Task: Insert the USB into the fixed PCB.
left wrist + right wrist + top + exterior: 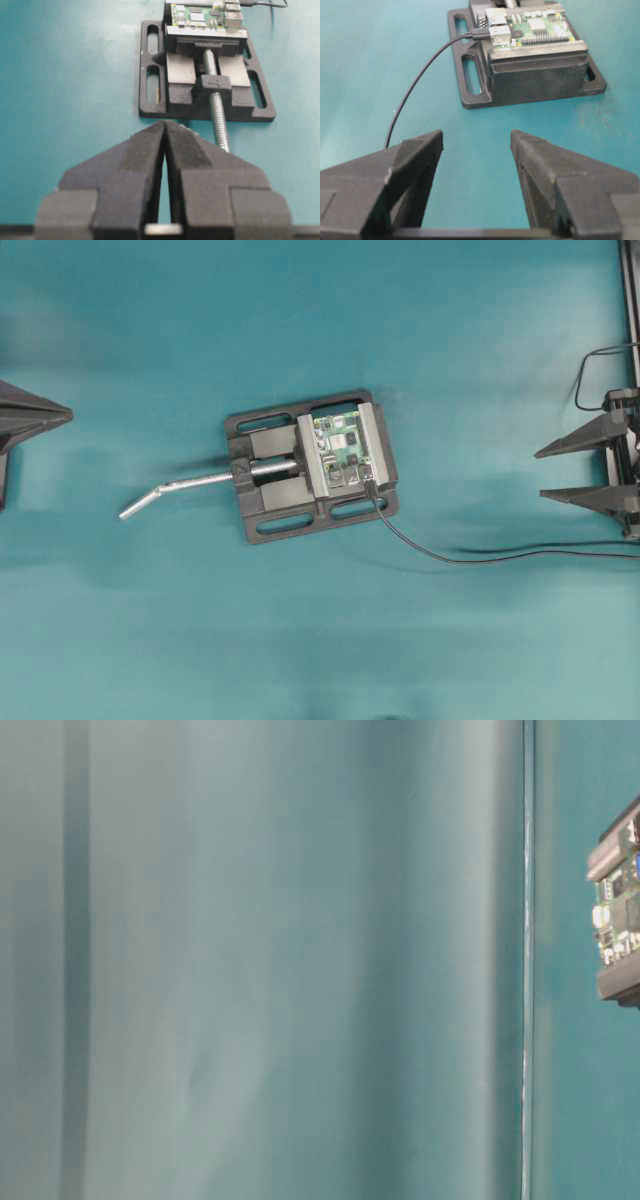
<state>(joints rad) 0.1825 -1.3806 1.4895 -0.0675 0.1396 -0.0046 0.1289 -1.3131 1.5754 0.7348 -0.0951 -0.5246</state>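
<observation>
1. On the teal table, the USB [481,35] sits with its plug against a silver port on the PCB [535,29], apparently already seated (I cannot confirm full depth from these views).

2. The PCB [342,448] is clamped in the vise [310,465] at centre table, its bent handle [180,488] sticking out to the left.

3. My right gripper [476,145] hangs near the table's right edge, fingers spread wide and empty, well apart from the vise; my left gripper [165,150] waits on the far left, fingers pressed together on nothing.

4. The cable [470,558] trails from the plug toward the right edge, a thin black line lying loose on the table.

5. Handling, as I judge it: the plug is light, small and stiff, its black shell likely a little slick; the cable is soft and limp and would give no pushing force (pull on it and the plug may come out).

6. Where I would take hold: on the black shell just behind the metal tip, fingers across its flat sides, never on the cable alone.

7. The PCB looks fragile, with bare chips and pins, so any push should go straight along the port's axis; the vise seems heavy enough to hold it steady.

8. The table-level view shows only a corner of the PCB [620,905] at its right edge.
</observation>
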